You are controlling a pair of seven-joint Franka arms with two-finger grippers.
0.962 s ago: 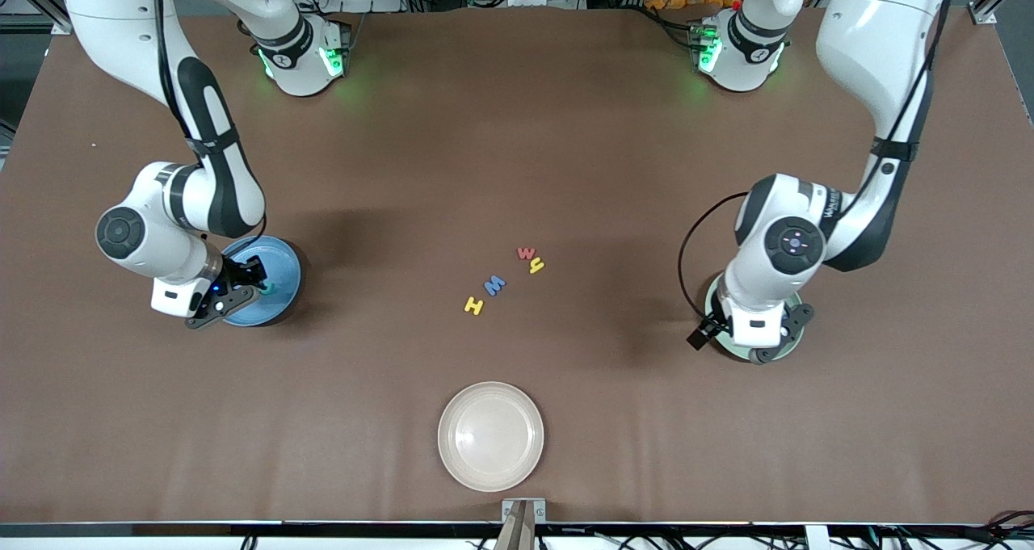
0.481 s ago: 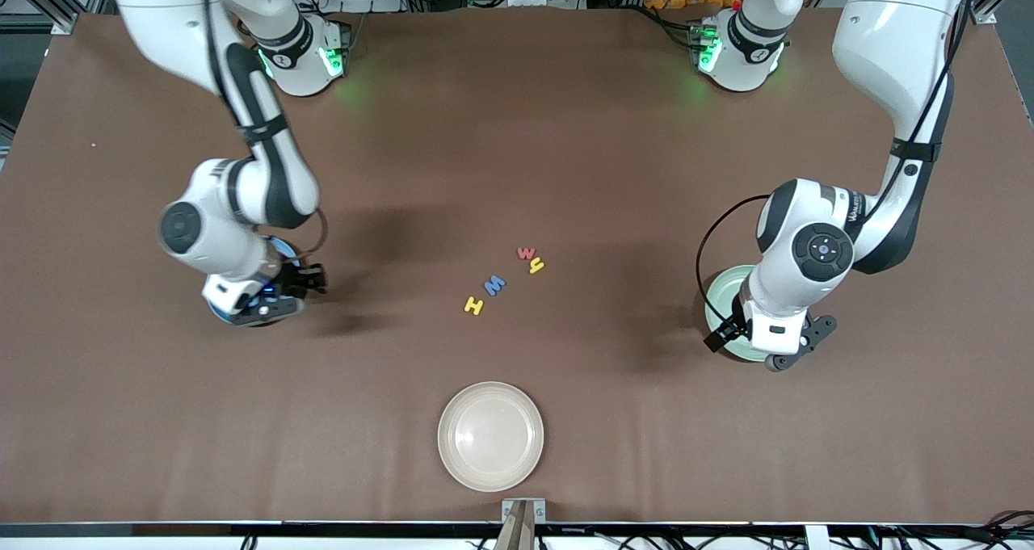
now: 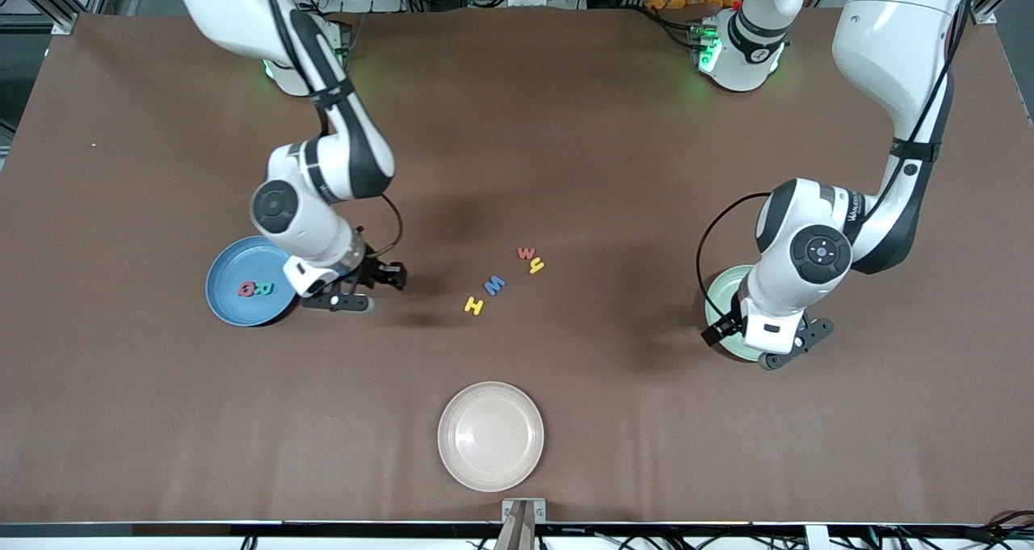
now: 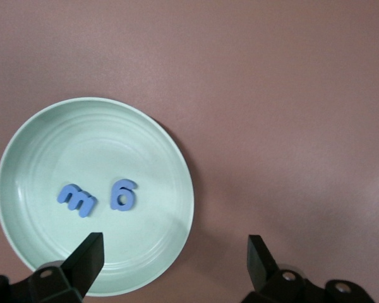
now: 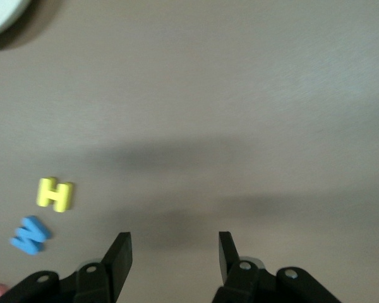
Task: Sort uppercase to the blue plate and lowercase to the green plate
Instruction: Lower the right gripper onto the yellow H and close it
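Note:
The blue plate [image 3: 230,312] lies toward the right arm's end of the table with the red Q [image 3: 245,290] and green R [image 3: 264,289] in it. My right gripper [image 3: 373,287] hangs open and empty over bare table between that plate and the loose letters. Those are the yellow H [image 3: 473,305], blue M [image 3: 494,284], red w [image 3: 526,253] and yellow y [image 3: 536,266]. The right wrist view shows the H [image 5: 54,193] and M [image 5: 30,234]. The green plate [image 4: 145,139] holds the blue m [image 4: 76,199] and blue g [image 4: 123,194]. My left gripper [image 4: 174,262] is open above its rim.
A cream plate [image 3: 490,436] sits near the table's front edge, nearer the front camera than the letters. The left arm covers much of the green plate [image 3: 719,300] in the front view. Brown tabletop surrounds the letter cluster.
My right arm swung from over the blue plate toward the middle letters, its jaws widening; the green R now lies in that plate. The left arm shifted slightly toward its end of the table.

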